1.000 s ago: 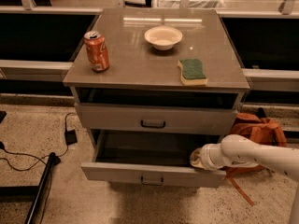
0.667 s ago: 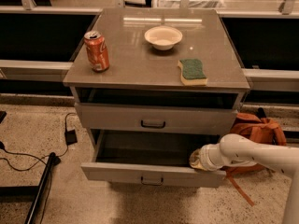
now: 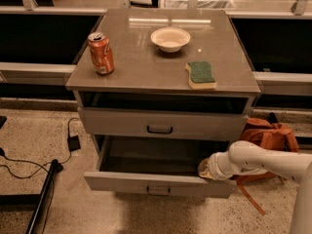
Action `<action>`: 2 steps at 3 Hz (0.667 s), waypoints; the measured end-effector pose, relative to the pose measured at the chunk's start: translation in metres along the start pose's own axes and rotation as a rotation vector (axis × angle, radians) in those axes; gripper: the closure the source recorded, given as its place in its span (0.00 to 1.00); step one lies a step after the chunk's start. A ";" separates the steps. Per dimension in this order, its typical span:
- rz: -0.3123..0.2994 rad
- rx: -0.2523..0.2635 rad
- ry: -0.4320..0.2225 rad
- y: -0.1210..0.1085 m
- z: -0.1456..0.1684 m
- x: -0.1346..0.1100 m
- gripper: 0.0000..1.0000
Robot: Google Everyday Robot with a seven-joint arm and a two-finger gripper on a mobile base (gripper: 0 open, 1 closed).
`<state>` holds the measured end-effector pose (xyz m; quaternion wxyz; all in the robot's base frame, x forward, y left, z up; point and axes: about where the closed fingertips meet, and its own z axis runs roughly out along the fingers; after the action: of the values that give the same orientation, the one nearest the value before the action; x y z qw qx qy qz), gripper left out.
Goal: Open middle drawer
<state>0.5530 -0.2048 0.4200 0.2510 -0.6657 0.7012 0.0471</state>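
Observation:
The middle drawer [image 3: 122,182] is a wide grey metal drawer with a small dark bar handle [image 3: 158,190]. It stands pulled well out below the upper drawer front [image 3: 160,123], and its dark inside shows. My gripper [image 3: 204,167], on a white arm coming from the right, sits at the drawer's right front corner, just behind the front panel and over its rim. The lowest drawer is hidden under the open one.
On the cabinet top [image 3: 146,67] stand an orange soda can [image 3: 101,53], a white bowl [image 3: 170,38] and a green sponge [image 3: 201,74]. An orange backpack [image 3: 265,135] lies on the floor at the right. A cable and plug [image 3: 74,143] and a dark pole [image 3: 44,196] lie at the left.
The gripper and the middle drawer's front have shifted very slightly towards the camera. Everything else is unchanged.

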 end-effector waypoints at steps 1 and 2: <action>-0.002 -0.028 -0.003 0.010 -0.001 -0.001 1.00; -0.002 -0.028 -0.003 0.010 -0.001 -0.001 1.00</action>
<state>0.5431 -0.2032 0.4187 0.2429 -0.6698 0.6994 0.0576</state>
